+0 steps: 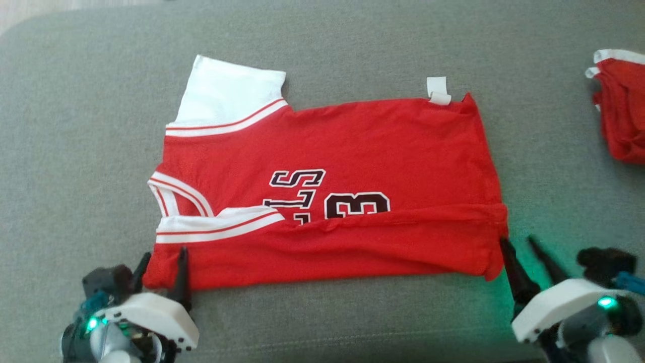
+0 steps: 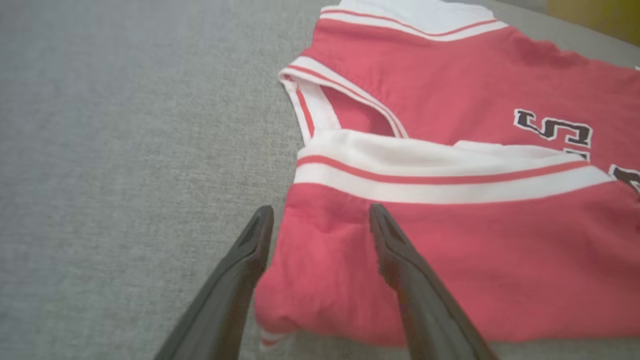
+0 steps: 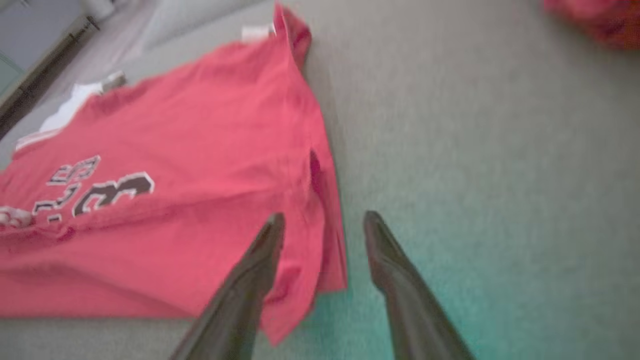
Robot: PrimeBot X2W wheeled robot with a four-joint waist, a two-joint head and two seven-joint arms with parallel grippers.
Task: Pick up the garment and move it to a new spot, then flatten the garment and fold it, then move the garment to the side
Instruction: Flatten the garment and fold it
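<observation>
A red jersey lies flat across the middle of the grey worktop, neck toward 9 o'clock and hem toward 3 o'clock in the head view. A white sleeve sticks out at 11 o'clock, edged by white bands with a thin red stripe. The same trim rings the neck opening at 9 o'clock. The long edge nearest the robot is folded up over the body and covers the lower part of the black, white-outlined lettering. A small white tag pokes out of the far edge at 1 o'clock.

The left claw sits at 7 o'clock, spread. In its wrist view the left claw straddles the jersey's near corner: one finger over the grey just beside the edge, the other over the red cloth.

The right claw is at 4 o'clock, spread too. In its blurred wrist view the right claw has one finger over the jersey's hem corner and the other over bare grey. Whether any finger touches the cloth cannot be told.

A second red garment lies crumpled at 3 o'clock, well apart from the jersey.
</observation>
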